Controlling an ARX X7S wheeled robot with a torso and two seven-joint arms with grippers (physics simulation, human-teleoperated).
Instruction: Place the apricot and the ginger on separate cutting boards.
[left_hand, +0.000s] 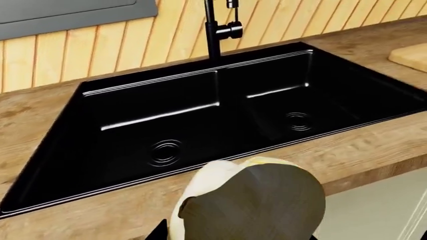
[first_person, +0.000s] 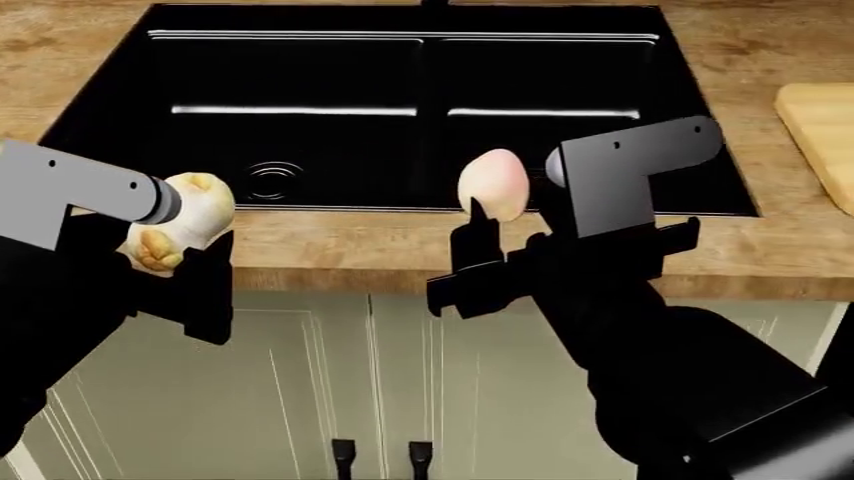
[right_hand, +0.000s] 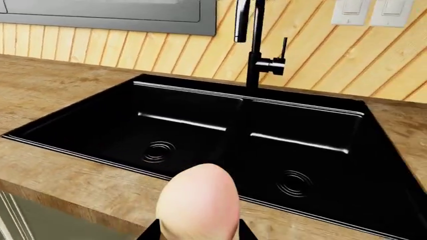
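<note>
- Both pieces are already picked up and held off the tabletop (first_person: 400, 255), near its front edge, so the grasping half of the job looks done.
- Right end effector (first_person: 481, 215) is clamped on the apricot (first_person: 494, 182), which pokes up from between its fingers over the front rim of the black sink (first_person: 120, 100).
- Left end effector (first_person: 180, 225) is clamped on the ginger (first_person: 180, 230), just in front of the tabletop's front edge, toward the sink's left corner.
- One light wood cutting board (first_person: 817, 135) shows at the right edge of the tabletop, bare as far as it is visible, well apart from both pieces.
- No second, dark board is in view, so where the other piece should go cannot be told.
- Left to do, as I judge it: carry each piece to its own board and release; neither placement has been made.
</note>
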